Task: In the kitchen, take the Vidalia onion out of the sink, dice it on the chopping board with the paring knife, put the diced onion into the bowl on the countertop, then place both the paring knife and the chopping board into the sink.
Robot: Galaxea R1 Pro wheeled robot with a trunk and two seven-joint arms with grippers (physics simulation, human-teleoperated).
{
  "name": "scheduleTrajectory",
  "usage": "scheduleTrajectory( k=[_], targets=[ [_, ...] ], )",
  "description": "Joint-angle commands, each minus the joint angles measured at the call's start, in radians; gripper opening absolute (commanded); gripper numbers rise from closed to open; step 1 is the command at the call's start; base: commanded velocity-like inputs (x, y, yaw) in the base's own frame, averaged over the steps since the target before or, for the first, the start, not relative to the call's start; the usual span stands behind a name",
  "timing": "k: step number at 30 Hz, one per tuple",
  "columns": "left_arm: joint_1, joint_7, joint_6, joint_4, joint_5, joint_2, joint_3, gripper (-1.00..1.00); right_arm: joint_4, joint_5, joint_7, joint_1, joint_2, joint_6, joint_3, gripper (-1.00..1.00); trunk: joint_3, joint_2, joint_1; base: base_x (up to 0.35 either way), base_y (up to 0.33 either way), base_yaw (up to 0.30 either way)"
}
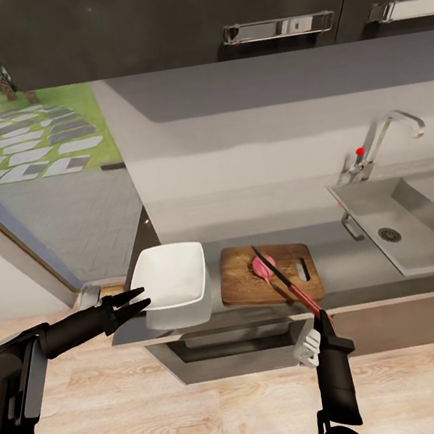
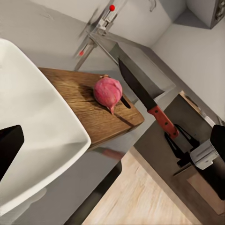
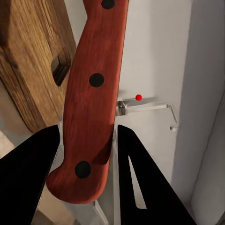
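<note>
1 onion (image 1: 264, 266) on 1 board (image 1: 244, 282), whole | 1 knife (image 1: 286, 283) pinched by right end effector (image 1: 320, 317), blade over the onion | left end effector (image 1: 138, 301) spread, empty, beside 1 white bowl (image 1: 171, 283) | board and bowl on counter (image 1: 342, 264) | 1 sink (image 1: 420, 228) right of board, 1 tap (image 1: 379, 140)

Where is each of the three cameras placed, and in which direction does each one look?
Head view: from the robot's head, down at the countertop; both arms, left hand, right hand.
Left wrist view: beside the bowl, toward the onion on the chopping board; two dark fingertips.
Right wrist view: along the paring knife toward the tap; both fingers.
Shared: all three show knife, board and tap.
</note>
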Motion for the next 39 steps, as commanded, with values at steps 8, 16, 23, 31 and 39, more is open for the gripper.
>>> scheduleTrajectory(
  k=[8, 16, 23, 31, 39],
  targets=[
    [-0.001, -0.002, 0.009, 0.000, 0.002, 0.000, 0.000, 1.00, 0.007, 0.001, -0.004, -0.001, -0.001, 0.004, 0.002, -1.00, -0.012, -0.002, 0.000, 0.000, 0.000, 0.000],
    [-0.001, -0.003, 0.010, 0.000, 0.002, 0.000, 0.000, 1.00, 0.007, 0.001, -0.004, -0.001, -0.001, 0.004, 0.002, -1.00, -0.015, -0.002, 0.000, 0.000, 0.000, 0.000],
    [-0.001, -0.003, 0.009, 0.000, 0.002, 0.000, 0.000, 1.00, 0.007, 0.001, -0.004, -0.001, -0.001, 0.004, 0.002, -1.00, -0.015, -0.002, 0.000, 0.026, -0.023, 0.000],
    [-0.001, -0.006, 0.009, 0.000, 0.003, 0.000, 0.002, 1.00, 0.008, 0.001, -0.004, -0.001, -0.001, 0.004, 0.002, -1.00, -0.015, -0.002, 0.000, 0.080, -0.089, 0.000],
    [-0.001, -0.007, 0.010, 0.000, 0.004, 0.000, 0.002, 1.00, 0.008, 0.001, -0.004, -0.001, -0.001, 0.004, 0.002, -1.00, -0.016, -0.002, 0.000, 0.007, -0.007, 0.000]
  ],
)
